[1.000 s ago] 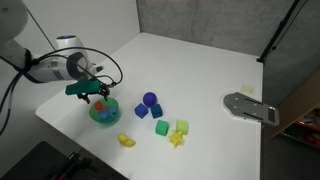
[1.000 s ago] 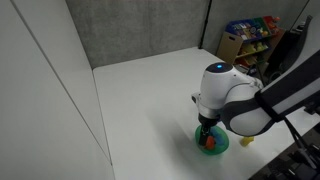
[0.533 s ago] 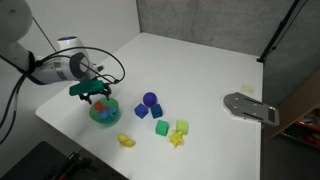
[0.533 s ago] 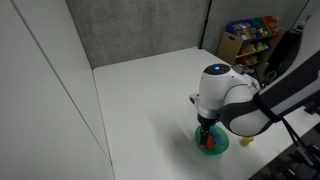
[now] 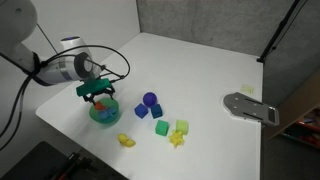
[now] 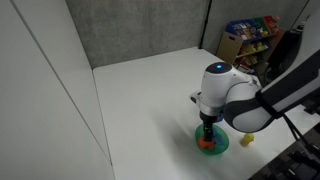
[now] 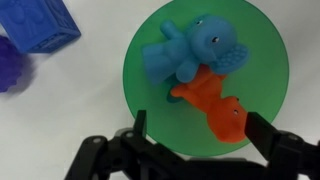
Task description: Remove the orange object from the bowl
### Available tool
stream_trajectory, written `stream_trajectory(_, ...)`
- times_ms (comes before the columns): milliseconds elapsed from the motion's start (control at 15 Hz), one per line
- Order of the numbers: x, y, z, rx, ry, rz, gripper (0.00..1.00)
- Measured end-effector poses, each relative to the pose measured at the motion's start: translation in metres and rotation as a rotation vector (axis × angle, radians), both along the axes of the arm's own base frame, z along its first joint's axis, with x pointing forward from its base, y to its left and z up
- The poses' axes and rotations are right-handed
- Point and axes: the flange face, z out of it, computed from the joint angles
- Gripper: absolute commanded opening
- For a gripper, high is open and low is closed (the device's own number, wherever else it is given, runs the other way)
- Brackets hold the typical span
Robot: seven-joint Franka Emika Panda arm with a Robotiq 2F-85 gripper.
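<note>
- Two toys are shown inside the green bowl (image 7: 268, 85) in the wrist view: the orange object (image 7: 215, 108) and a blue toy (image 7: 190, 55).
- The orange object is laid flat on the bowl's floor, on the side nearest the jaws. Its upper end is touched and slightly overlapped by the blue toy.
- The jaws are held apart at the bottom of the wrist view. One black finger (image 7: 265, 135) is seen on each side of the orange object, and nothing is clamped between them.
- Whether the orange object is touched by either finger cannot be told.
- A blue cube (image 7: 40, 22) and a rounded purple-blue piece (image 7: 10, 70) are seen outside the bowl on the white counter (image 5: 200, 70), near each other and apart from the rim.
- In an exterior view the arm (image 6: 228, 100) is pointed straight down over the bowl. A patch of orange is visible inside the rim beneath it.
- In an exterior view more loose pieces are scattered on the counter beside the bowl. A green cube (image 5: 161, 127), a yellow star (image 5: 177, 139) and a yellow piece (image 5: 126, 141) are among them.
- A flat grey object (image 5: 250, 107) is placed near the counter's right edge, well apart from the toys.
</note>
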Motion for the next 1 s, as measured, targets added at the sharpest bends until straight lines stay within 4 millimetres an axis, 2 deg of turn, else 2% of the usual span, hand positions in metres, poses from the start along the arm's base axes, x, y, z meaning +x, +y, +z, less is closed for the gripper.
stream_trajectory(400, -0.007, -0.005, -0.003, 0.023, 0.032, 0.063, 1.0)
stream_trajectory(667, -0.018, -0.003, -0.008, 0.035, 0.06, 0.098, 1.0)
stream_trajectory(1000, -0.021, 0.0, -0.01, 0.039, 0.068, 0.132, 1.0)
